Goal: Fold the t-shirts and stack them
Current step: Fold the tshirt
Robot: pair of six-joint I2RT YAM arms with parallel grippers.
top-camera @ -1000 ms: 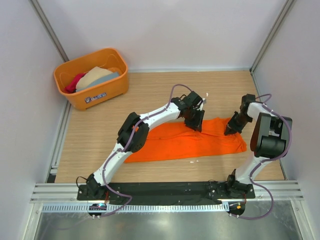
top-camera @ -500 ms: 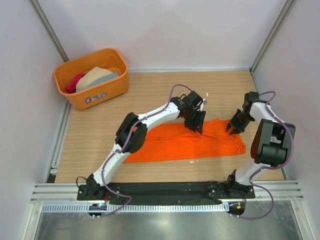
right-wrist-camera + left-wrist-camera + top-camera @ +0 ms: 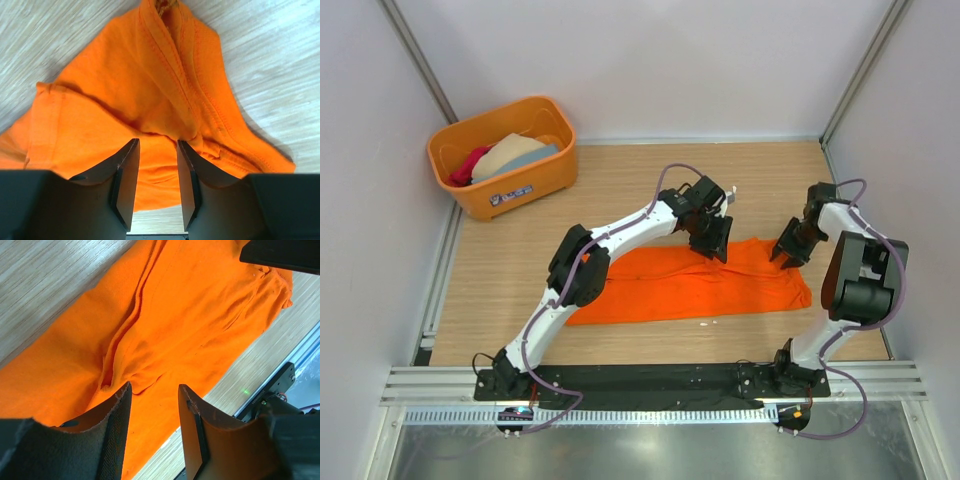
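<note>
Pale wooden bench (image 3: 620,190) is covered near the arms by the orange t-shirt (image 3: 670,285), laid out as a long band. The left pincer (image 3: 717,245) and right pincer (image 3: 788,255) are held over its far edge, jaws apart, nothing clamped. Folding is judged to be under way, and a pinch of that edge is called for next. Other t-shirts (image 3: 510,152) lie in the tub (image 3: 470,195).

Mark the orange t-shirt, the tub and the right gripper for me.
orange t-shirt (image 3: 690,285): top external view, middle of the flattened cloth.
tub (image 3: 548,180): top external view, front wall beside the label.
right gripper (image 3: 157,142): right wrist view, midway between its fingertips.
</note>
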